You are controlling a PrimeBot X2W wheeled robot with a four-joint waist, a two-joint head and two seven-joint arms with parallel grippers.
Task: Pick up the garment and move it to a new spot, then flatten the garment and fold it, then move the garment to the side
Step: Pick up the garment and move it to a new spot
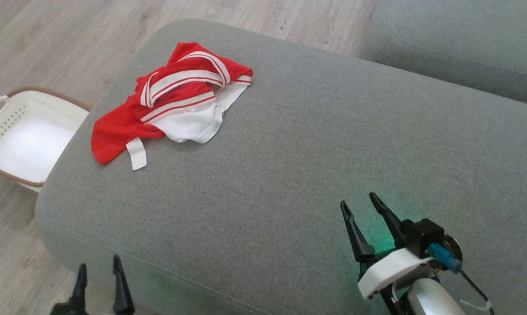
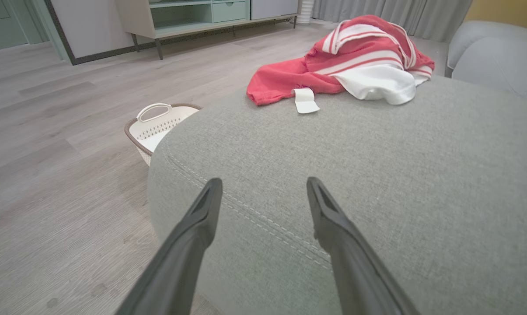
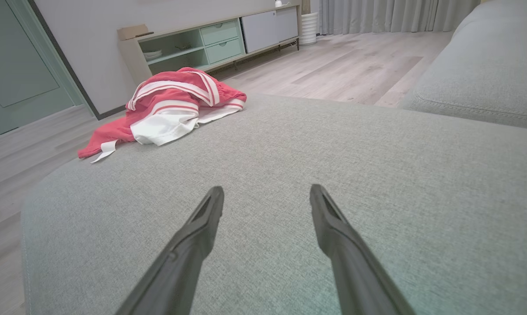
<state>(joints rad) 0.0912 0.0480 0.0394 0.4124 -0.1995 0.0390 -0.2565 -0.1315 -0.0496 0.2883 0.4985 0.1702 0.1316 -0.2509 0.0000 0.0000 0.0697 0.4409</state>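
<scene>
A crumpled red and white striped garment (image 1: 176, 100) lies in a heap at the far left of the grey cushion (image 1: 289, 166). The same garment (image 2: 355, 65) sits ahead in the left wrist view, and the garment (image 3: 171, 109) lies at the far left in the right wrist view. My left gripper (image 1: 99, 267) hangs open at the cushion's near left edge, well short of the garment. My right gripper (image 1: 357, 199) stands open over the cushion's near right part, with nothing between its fingers.
A white laundry basket (image 1: 9, 118) with a brown rim stands on the wooden floor left of the cushion. A second grey cushion (image 1: 455, 43) lies at the far right. A low cabinet (image 3: 211, 39) stands against the far wall.
</scene>
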